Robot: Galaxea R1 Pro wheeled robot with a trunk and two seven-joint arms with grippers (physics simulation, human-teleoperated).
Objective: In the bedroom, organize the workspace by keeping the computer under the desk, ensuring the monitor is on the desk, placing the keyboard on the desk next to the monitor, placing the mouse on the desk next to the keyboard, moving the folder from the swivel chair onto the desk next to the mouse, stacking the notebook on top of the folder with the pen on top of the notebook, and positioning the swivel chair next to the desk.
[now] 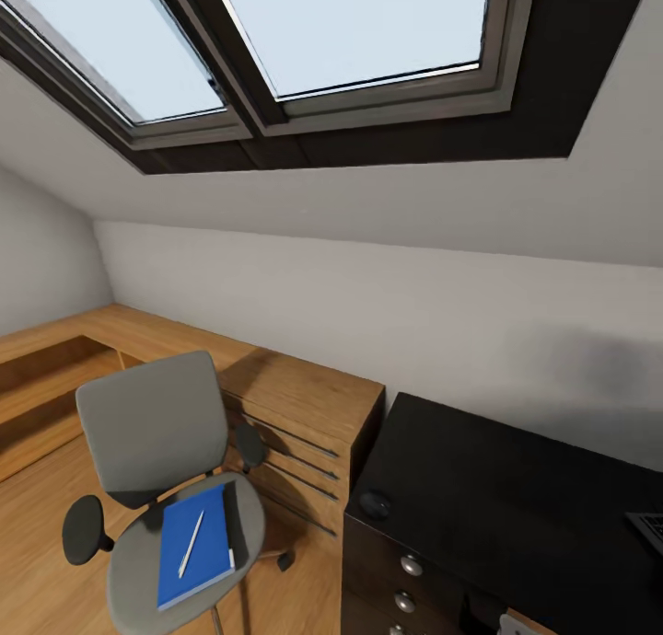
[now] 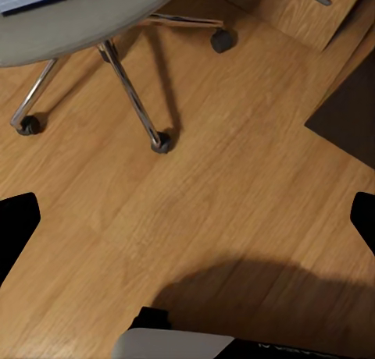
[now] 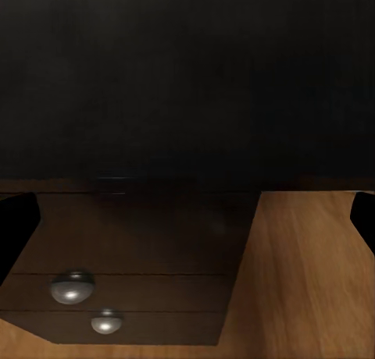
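The grey swivel chair [image 1: 152, 428] stands at the lower left, on the floor apart from the desk. On its seat lies the blue folder [image 1: 207, 561] with a black strip along one edge, and the white pen [image 1: 191, 543] rests on it. I cannot tell a notebook apart from the folder. The black desk [image 1: 516, 497] fills the lower right. The small black mouse [image 1: 374, 503] sits near its corner, and the keyboard [image 1: 650, 529] pokes in at the right edge. The monitor is out of view. My left gripper [image 2: 187, 226] hangs open over bare floor near the chair's star base [image 2: 129, 86]. My right gripper [image 3: 187, 218] is open above the desk's edge [image 3: 187, 78].
A low wooden drawer cabinet [image 1: 304, 414] runs along the grey wall between chair and desk. The desk's drawer unit has round silver knobs [image 1: 412, 565], also seen as knobs [image 3: 72, 287]. Skylights [image 1: 350, 28] sit in the sloped ceiling. Wood floor [image 2: 219, 211] lies beneath my left arm.
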